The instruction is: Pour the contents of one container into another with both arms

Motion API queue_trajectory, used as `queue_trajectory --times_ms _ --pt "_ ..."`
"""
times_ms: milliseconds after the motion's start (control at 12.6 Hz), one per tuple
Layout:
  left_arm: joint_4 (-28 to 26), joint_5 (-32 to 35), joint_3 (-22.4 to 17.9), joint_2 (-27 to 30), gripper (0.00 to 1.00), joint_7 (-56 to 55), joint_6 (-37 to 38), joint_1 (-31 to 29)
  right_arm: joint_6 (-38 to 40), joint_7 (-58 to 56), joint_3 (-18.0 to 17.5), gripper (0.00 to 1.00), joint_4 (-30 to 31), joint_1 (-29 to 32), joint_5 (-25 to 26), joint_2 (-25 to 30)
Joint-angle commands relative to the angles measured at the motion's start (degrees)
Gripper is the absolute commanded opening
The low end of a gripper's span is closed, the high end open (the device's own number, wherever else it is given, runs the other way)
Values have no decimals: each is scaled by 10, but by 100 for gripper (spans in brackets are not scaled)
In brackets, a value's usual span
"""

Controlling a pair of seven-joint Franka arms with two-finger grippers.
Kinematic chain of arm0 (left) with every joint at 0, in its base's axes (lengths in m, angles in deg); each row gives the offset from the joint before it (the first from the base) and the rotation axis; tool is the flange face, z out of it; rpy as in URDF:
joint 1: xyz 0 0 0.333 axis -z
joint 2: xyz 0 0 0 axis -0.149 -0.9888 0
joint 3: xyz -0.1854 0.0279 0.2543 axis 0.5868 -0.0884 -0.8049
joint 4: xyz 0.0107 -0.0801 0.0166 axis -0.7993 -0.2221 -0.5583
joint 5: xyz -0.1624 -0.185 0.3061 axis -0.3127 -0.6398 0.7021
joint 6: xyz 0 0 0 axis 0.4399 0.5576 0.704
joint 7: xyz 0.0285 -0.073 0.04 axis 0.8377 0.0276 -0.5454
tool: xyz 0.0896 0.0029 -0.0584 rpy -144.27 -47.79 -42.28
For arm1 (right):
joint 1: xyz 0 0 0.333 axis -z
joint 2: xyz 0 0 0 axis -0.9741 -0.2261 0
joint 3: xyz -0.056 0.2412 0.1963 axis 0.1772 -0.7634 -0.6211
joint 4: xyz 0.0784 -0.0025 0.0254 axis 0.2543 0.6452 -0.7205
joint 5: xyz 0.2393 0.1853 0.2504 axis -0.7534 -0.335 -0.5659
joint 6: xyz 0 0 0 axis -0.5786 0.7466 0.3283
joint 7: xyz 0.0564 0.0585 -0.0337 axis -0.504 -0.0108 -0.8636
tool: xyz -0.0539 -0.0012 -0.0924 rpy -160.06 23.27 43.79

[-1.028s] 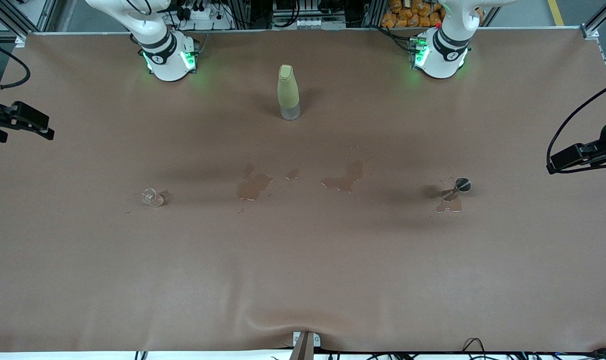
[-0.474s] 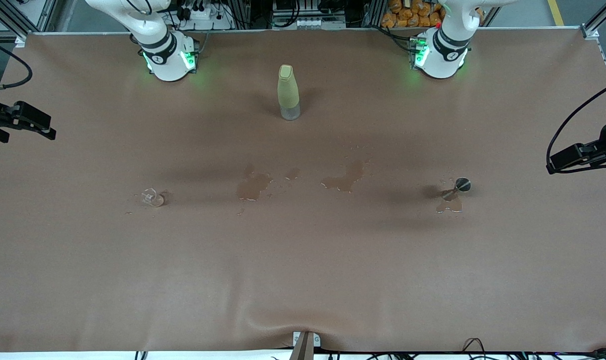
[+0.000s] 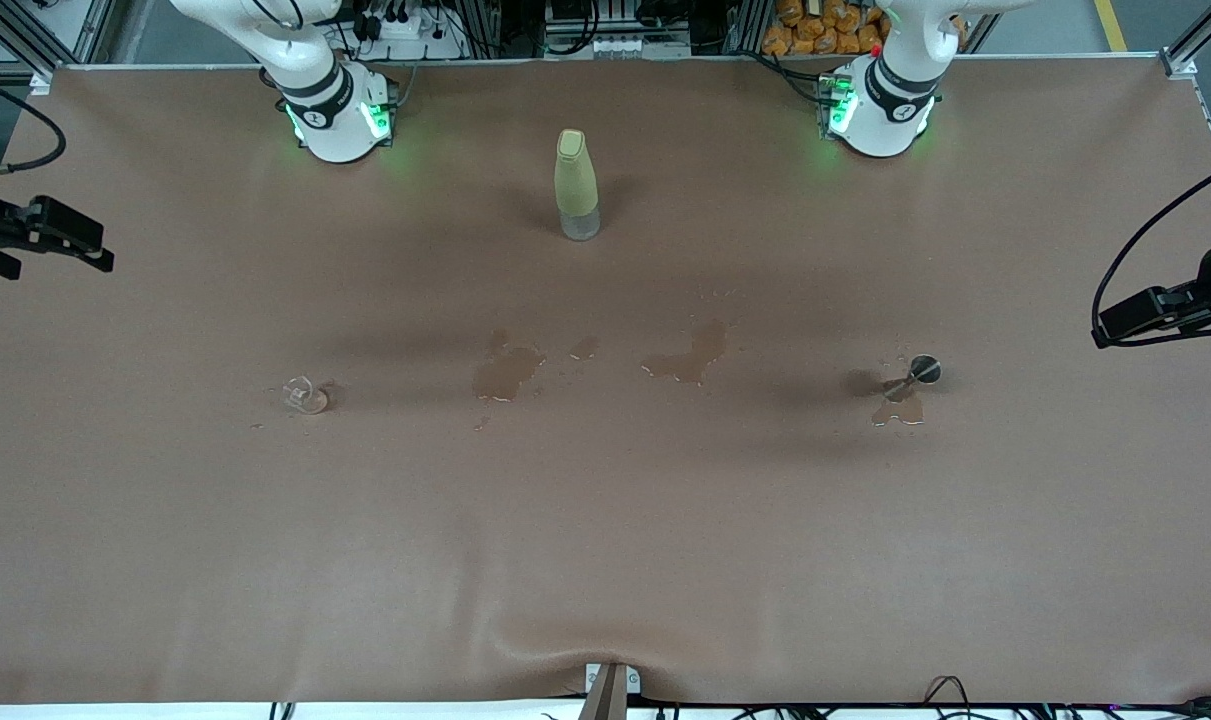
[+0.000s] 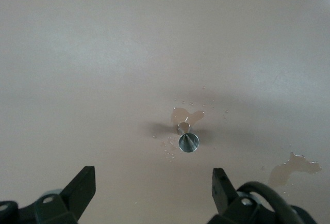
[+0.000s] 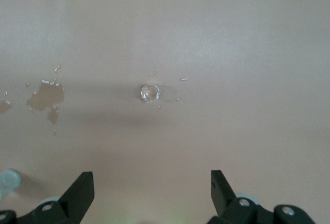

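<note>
Your glass cup (image 3: pixel 305 396), tiny and clear, is sitting toward the right arm's end of the table (image 3: pixel 605 560); your shiny, cone-shaped metal cup (image 3: pixel 923 370), seemingly wet-ringed, toward the left arm's. Left tool (image 4: pixel 152 188) and right tool (image 5: pixel 152 189) are hanging released overhead.

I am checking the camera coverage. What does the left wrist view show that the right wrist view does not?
Only the left wrist view: the small cone-shaped silver metal cup, with a puddle beside it. Only the right wrist view: the tiny clear glass cup. Both: brown table cover, spilled water, and that arm's own open jaws, holding nothing.
</note>
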Motion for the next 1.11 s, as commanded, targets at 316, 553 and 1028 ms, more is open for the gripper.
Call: queue_trajectory --times_ms 316,553,1028 --pt "7 4 4 0 100 40 8 -4 15 -355 51 100 37 10 7 50" --pt "1 -4 2 -2 100 126 8 -10 10 -605 61 100 41 18 9 48" --pt "-6 -126 0 -19 100 386 11 -74 -69 -983 88 100 71 27 9 50"
